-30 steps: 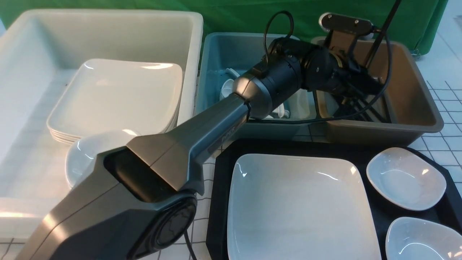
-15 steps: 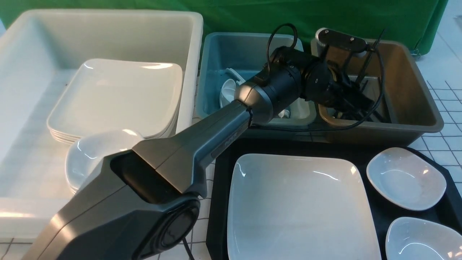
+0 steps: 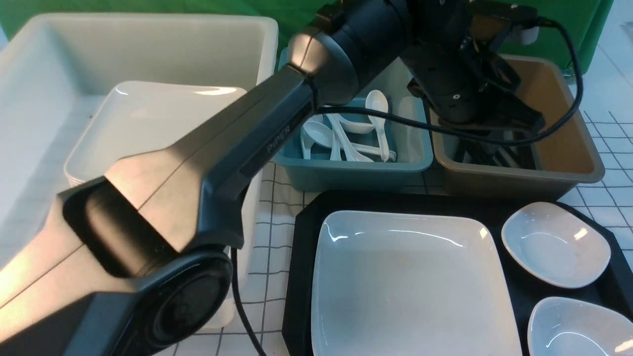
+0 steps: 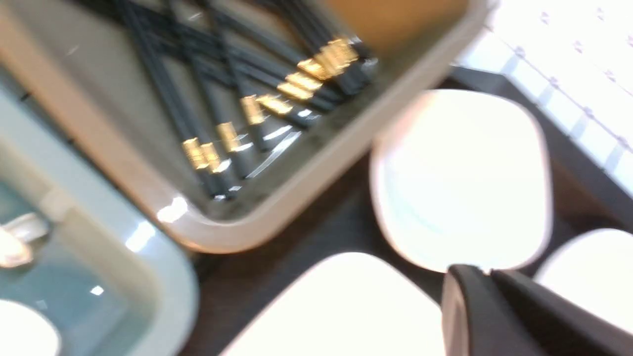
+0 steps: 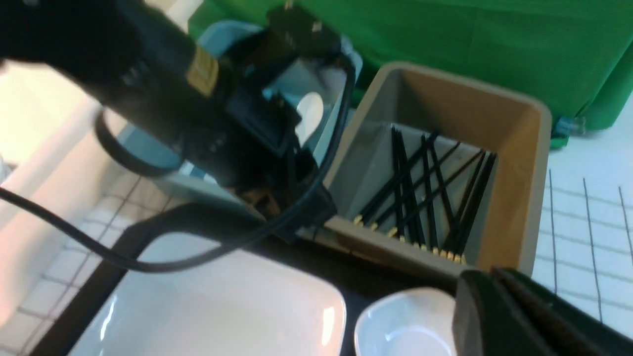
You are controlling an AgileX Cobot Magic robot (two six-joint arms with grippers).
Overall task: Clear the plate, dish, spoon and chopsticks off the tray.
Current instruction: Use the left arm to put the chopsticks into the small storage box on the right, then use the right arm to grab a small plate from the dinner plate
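The big white square plate [image 3: 410, 282] lies on the black tray [image 3: 306, 217], with two small white dishes [image 3: 556, 244] [image 3: 578, 331] to its right. Black chopsticks [image 4: 257, 113] with gold bands lie crossed in the brown tub [image 3: 568, 173]. White spoons [image 3: 378, 106] lie in the blue tub [image 3: 356, 173]. My left arm [image 3: 346, 54] reaches high over the brown tub. Its gripper [image 4: 489, 271] is shut and empty, hanging above the tray's far edge near one dish [image 4: 460, 178]. My right gripper [image 5: 492, 271] is shut with nothing in it, above a dish [image 5: 405, 321].
A large white tub [image 3: 148, 29] at the left holds a stack of square plates [image 3: 163, 128]. The blue and brown tubs stand side by side behind the tray. A checked cloth [image 3: 608, 198] covers the table and a green drape [image 3: 306, 15] hangs at the back.
The left gripper let the chopsticks fall into the brown tub, then shut. The left arm has risen well above the tubs, uncovering the spoons.
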